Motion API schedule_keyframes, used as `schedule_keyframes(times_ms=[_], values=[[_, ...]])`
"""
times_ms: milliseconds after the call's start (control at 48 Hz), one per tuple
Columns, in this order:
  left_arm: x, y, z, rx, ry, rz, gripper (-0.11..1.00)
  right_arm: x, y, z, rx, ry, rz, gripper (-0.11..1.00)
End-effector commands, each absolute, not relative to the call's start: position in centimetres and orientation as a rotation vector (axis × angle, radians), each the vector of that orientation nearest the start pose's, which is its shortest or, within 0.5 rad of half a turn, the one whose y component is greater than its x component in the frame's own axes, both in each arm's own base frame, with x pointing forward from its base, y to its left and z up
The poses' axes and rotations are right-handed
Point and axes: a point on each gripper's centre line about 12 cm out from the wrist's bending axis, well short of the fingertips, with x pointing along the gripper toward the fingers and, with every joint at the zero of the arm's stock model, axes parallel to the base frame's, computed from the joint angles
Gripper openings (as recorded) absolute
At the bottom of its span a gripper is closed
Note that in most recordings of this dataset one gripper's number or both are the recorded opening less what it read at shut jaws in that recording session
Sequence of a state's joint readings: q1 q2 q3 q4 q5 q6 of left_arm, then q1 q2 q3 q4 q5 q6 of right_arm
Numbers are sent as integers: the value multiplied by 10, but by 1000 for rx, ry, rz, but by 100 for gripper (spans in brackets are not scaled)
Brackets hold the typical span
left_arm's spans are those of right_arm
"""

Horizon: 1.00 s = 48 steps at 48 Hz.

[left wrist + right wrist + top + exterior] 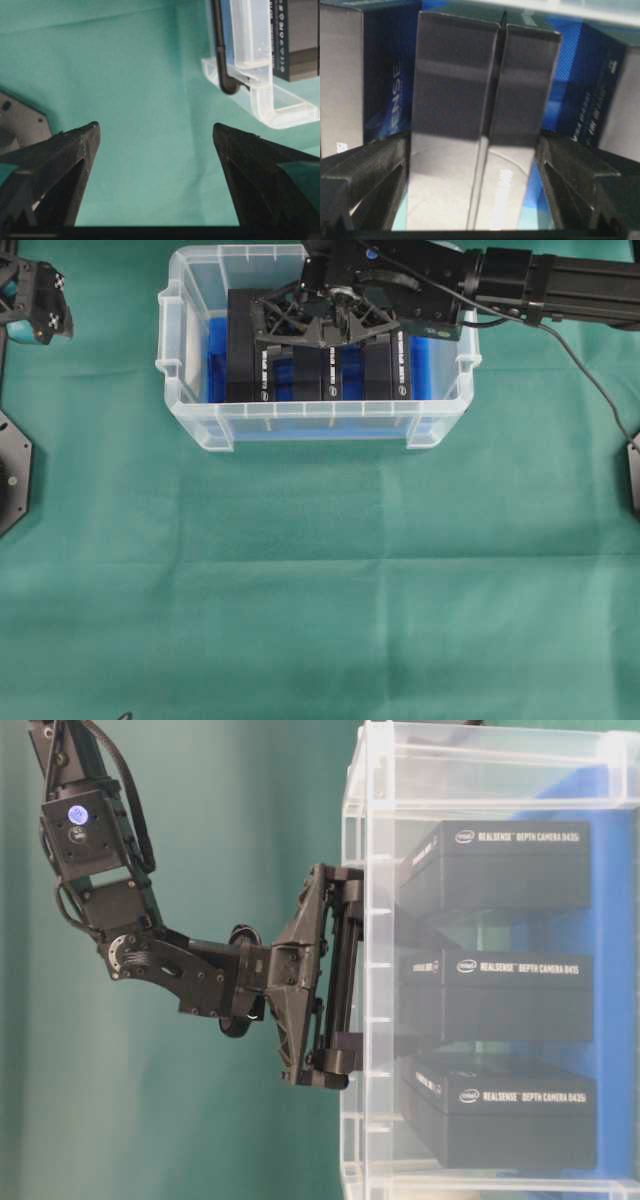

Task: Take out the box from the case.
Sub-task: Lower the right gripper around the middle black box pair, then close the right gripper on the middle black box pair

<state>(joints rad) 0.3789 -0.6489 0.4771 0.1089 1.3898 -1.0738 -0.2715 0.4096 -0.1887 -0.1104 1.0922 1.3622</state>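
Right claw [322,328]: reached down into the case [200,420], jaws spread, straddling the middle box [480,125] without visibly gripping it.
Left claw [155,135]: spread wide, poised over bare green surface [320,590], the case well off to its side.
Box: black, upright, flanked by similar boxes on blue lining.

The case [190,400] was clear, glossy translucent plastic, pretty smooth. The camera boxes [500,995] inside looked like dark cardboard with a slight sheen, catching soft reflections up close. The table cover [320,590] was matte green cloth, faintly creased. The right gripper [322,332] was matte black plastic with a ribbed, printed look.
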Motion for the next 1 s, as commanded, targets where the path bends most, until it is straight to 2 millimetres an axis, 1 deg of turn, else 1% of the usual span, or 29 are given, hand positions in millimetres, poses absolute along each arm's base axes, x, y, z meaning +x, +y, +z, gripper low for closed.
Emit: schedule_keyframes(times_ms=[0,625,688,792,980], values=[[184,87,350,-1062,862,1023,93,478,-144,212,1216,882,-1106,94],[184,86,350,-1063,862,1023,93,478,-140,209,1238,905,-1107,93],[184,86,350,-1063,862,1023,93,477,-141,209,1234,907,-1112,89],[184,86,350,-1063,860,1022,93,476,-141,209,1229,909,-1117,69],[184,86,350,-1062,862,1022,93,476,-141,209,1226,916,-1121,68]])
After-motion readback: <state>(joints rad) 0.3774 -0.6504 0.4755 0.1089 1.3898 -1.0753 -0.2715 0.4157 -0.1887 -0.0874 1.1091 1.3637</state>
